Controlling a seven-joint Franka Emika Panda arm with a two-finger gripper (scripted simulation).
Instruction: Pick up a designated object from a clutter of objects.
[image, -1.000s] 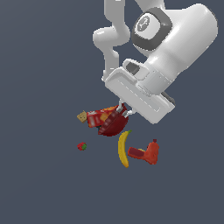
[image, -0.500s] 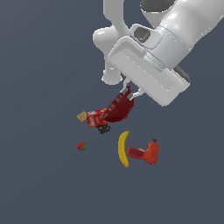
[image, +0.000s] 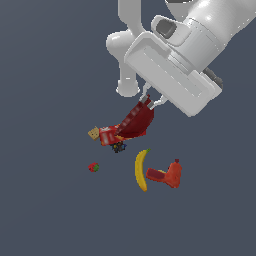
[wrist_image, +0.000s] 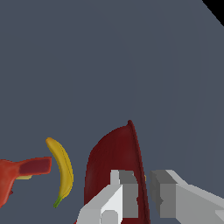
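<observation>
In the exterior view, my white arm reaches down from the upper right, and my claw (image: 150, 102) is clenched on the rim of the dark-red bowl (image: 136, 122). The bowl hangs tilted steeply on edge below the claw, and I judge it to be lifted off the grey bench (image: 50, 210), though its lower edge overlaps the red-and-yellow cracker box (image: 107, 135) in this picture and I cannot tell whether the two touch. Just beside the box, toward the exterior view's left, sits a small tan cube (image: 93, 133), and a small dark thing I cannot make out lies right under the box. A tiny strawberry (image: 93, 167) lies alone lower down. The yellow banana (image: 141, 170) lies below the bowl, with the red drill-shaped tool (image: 167, 175) just beside it on the exterior view's right. In the wrist view, my claw (wrist_image: 145, 192) shows one finger on each side of the bowl's (wrist_image: 113, 166) thin rim, pinching it, with the bowl standing on edge against plain grey bench (wrist_image: 109, 57). The banana (wrist_image: 62, 170) and part of the drill-shaped tool (wrist_image: 22, 173) lie beyond it, apart from the bowl. As I judge it, the grasp is made and the lift is under way; what remains is to carry the bowl clear of the box and higher above the clutter.
</observation>
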